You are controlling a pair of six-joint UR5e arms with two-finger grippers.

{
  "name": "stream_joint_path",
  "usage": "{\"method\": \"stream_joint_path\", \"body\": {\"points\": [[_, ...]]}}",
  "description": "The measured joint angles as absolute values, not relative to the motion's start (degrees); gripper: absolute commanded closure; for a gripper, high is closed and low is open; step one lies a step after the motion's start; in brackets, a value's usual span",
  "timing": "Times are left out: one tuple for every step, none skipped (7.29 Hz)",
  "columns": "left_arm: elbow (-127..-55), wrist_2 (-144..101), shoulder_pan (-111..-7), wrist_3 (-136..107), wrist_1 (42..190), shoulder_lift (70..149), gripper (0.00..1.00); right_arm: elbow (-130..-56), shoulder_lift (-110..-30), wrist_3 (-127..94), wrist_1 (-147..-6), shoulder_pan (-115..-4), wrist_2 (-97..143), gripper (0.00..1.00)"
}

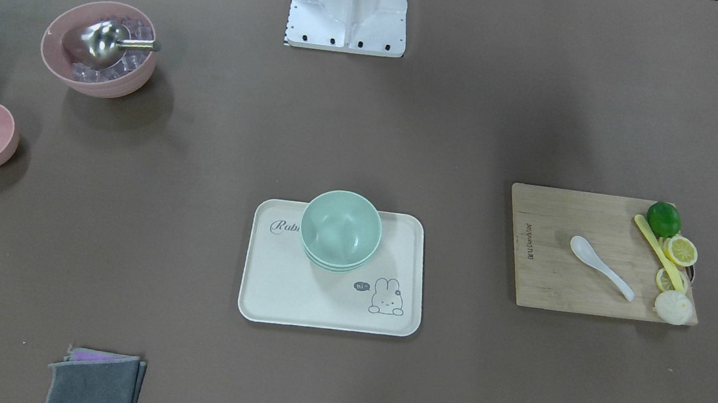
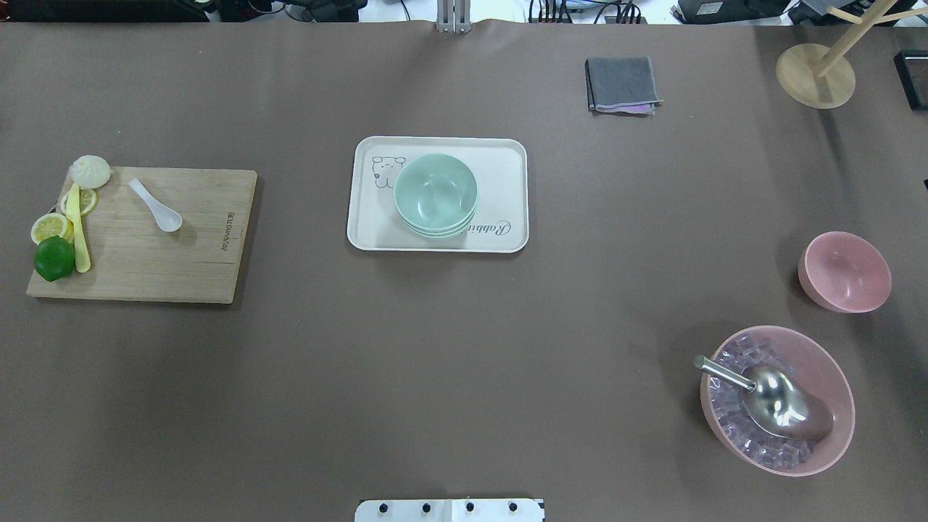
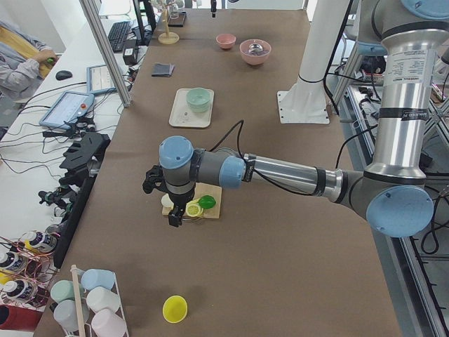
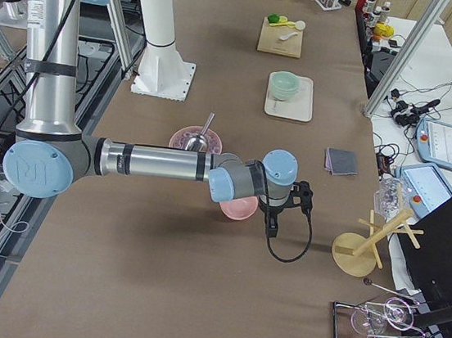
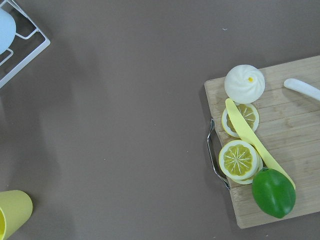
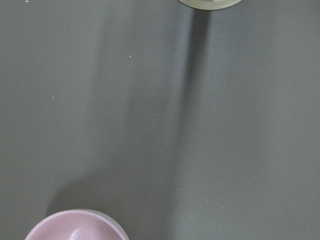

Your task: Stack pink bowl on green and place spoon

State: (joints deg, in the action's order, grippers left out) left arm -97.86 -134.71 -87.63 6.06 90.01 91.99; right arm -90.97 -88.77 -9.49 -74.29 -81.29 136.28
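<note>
A small pink bowl (image 2: 844,272) stands empty on the table's right side; its rim shows at the bottom of the right wrist view (image 6: 75,227). Stacked green bowls (image 2: 435,194) sit on a cream tray (image 2: 507,159) at the middle. A white spoon (image 2: 155,205) lies on a wooden cutting board (image 2: 145,268) at the left; its handle shows in the left wrist view (image 5: 302,87). My left gripper (image 3: 173,219) hangs above the board's outer end. My right gripper (image 4: 272,228) hangs just beyond the pink bowl (image 4: 238,208). I cannot tell whether either is open or shut.
A large pink bowl (image 2: 777,400) of ice cubes with a metal scoop sits near the front right. A lime (image 2: 54,258), lemon slices and a yellow knife lie on the board's left end. A grey cloth (image 2: 622,84) and a wooden stand (image 2: 815,75) are at the far side.
</note>
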Motion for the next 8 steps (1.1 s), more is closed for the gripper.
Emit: {"method": "stream_joint_path", "body": {"points": [[-98.1,-134.7,-87.6,6.1,90.0,92.0,0.02,-91.1,-88.8,-9.5,-74.3,-81.3,136.3,0.0],[-98.6,-134.7,-87.6,6.1,90.0,91.8,0.02,-91.2,-88.7,-9.5,-74.3,-81.3,136.3,0.0],[-99.2,-134.7,-87.6,6.1,89.9,91.8,0.02,-91.2,-88.7,-9.5,-74.3,-81.3,136.3,0.0],[-99.7,-134.6,-87.6,5.9,89.9,91.9,0.02,-91.2,-88.6,-9.5,-74.3,-81.2,136.3,0.0],[-100.2,-134.6,-87.6,5.7,89.9,92.1,0.02,-91.2,-88.4,-9.5,-74.3,-81.2,136.3,0.0],[-100.5,-134.5,-87.6,5.5,89.9,92.0,0.02,-91.1,-88.3,-9.5,-74.3,-81.2,136.3,0.0],[-100.5,-134.6,-87.6,5.5,90.0,91.8,0.02,-91.1,-88.4,-9.5,-74.3,-81.2,136.2,0.0],[-100.5,-134.7,-87.7,5.5,90.0,91.6,0.02,-91.1,-88.6,-9.5,-74.4,-81.3,136.2,0.0]]}}
